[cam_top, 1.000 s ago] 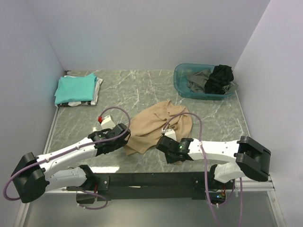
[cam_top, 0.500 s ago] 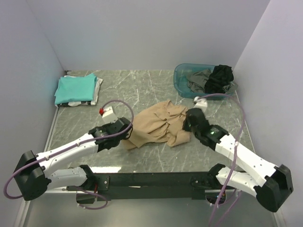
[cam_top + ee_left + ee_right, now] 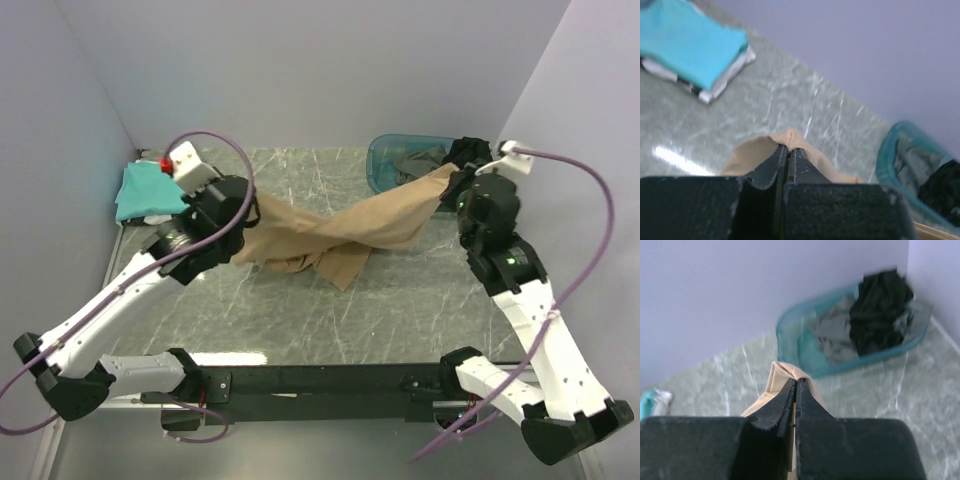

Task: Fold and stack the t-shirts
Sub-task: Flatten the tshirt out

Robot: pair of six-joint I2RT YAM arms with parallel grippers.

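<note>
- From the top external camera, the tan t-shirt [image 3: 340, 235] is raised off the table [image 3: 400, 300] and pulled out into a long band between the two arms.
- Its left end is at the left gripper [image 3: 252, 215], and its right end is at the right gripper [image 3: 452, 190], just in front of the bin [image 3: 385, 170].
- The cloth is plain beige. It is twisted and creased along its length and sags in the middle, where a bunch of loose folds hangs down. Whether those folds touch the table cannot be told.
- A folded teal t-shirt [image 3: 150, 190] lies on top of a small stack in the far left corner, well apart from the tan one.
- The bin holds a grey garment [image 3: 420, 165] and a black garment [image 3: 468, 155].
- From the left wrist camera, the left gripper [image 3: 788, 150] has its fingers pressed together on a small ridge of tan t-shirt [image 3: 747, 155], which bulges out on both sides of the tips.
- Beyond it, the teal t-shirt [image 3: 690, 50] lies flat and square over white and dark layers.
- From the right wrist camera, the right gripper [image 3: 796, 385] is clamped on a folded edge of the tan t-shirt [image 3: 780, 372], which stands up as a smooth peak above the fingertips.
- Behind it, the bin [image 3: 785, 332] shows the black garment [image 3: 880, 310] heaped beside the grey garment [image 3: 835, 335].
</note>
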